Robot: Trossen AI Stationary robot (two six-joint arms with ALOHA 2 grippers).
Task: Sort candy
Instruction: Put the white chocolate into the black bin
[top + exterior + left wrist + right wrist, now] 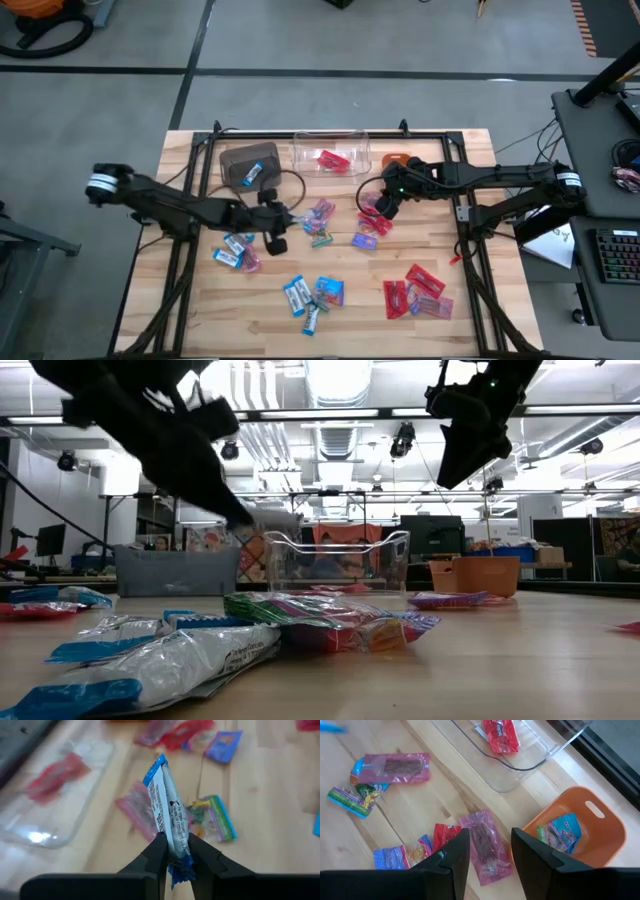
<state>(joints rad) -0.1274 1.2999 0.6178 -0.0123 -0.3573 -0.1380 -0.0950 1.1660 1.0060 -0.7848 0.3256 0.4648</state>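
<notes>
Nearest the front edge of the wooden table (500, 250) we see a cluster of blue-and-white sweets (312, 294) and, to its right, a heap of red sweets (416, 292). A little farther in, on the left, a few more blue and pink wrappers (236, 252) lie just beside the left arm.

At mid-table the left gripper (176, 851) has its fingers (156, 854) pressed together on a blue-and-white sweet (167, 817), which stands up out of the grip, lifted off the wood. Just beyond it lies a mixed scatter of pink, green and blue candy (320, 222).

To the right, the right gripper (490, 851) hangs above the table with its fingers apart and nothing between them; a long pink sweet (485, 845) lies on the wood directly below the gap, touching a red wrapper (442, 836) at its side. More pink and purple pieces (368, 232) sit close by.

Along the far edge stand three bins: the dark grey bin (240, 160) on the left holds a blue-and-white sweet, the clear bin (305, 152) in the middle holds a red sweet (501, 734), and the orange bin (600, 815) on the right holds blue and multicoloured wrappers (560, 832).
</notes>
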